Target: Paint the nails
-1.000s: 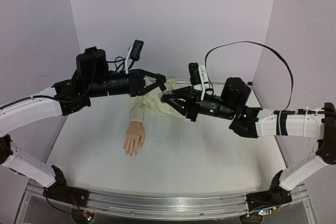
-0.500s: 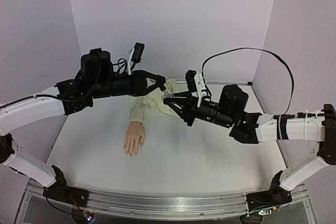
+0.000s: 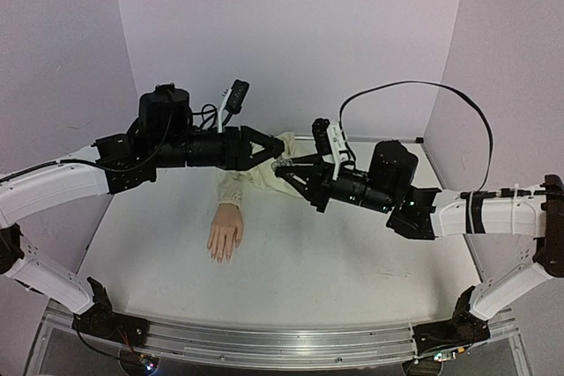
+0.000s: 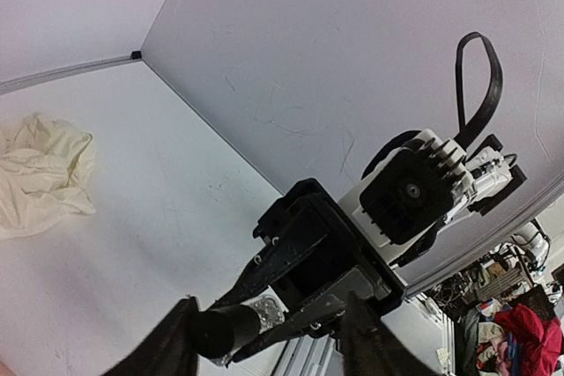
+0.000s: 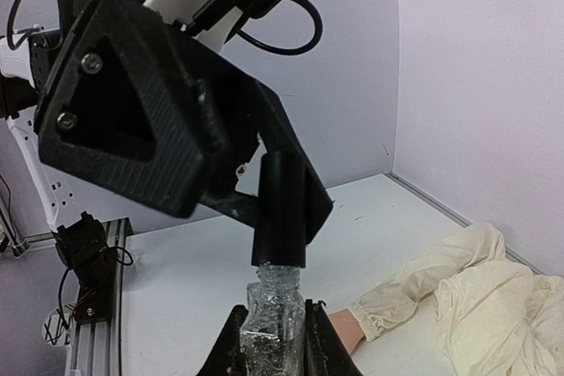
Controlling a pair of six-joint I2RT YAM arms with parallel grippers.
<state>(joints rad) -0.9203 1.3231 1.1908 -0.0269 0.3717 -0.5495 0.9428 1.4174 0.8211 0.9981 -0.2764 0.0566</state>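
Over the white table [image 3: 335, 253], the left gripper [image 4: 264, 341] holds its jaws open around the black cap [image 4: 218, 332] of the polish bottle [image 5: 273, 305] clamped in the right gripper [image 5: 271, 341]; the nails [image 3: 220, 257] look unpainted.

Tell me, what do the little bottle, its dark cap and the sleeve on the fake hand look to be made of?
The bottle looks like clear glass, though hard plastic is possible: it is see-through with bright glints. The cap seems to be matte black plastic, smooth and dull. The sleeve is cream fabric and looks soft: it wrinkles and bunches.
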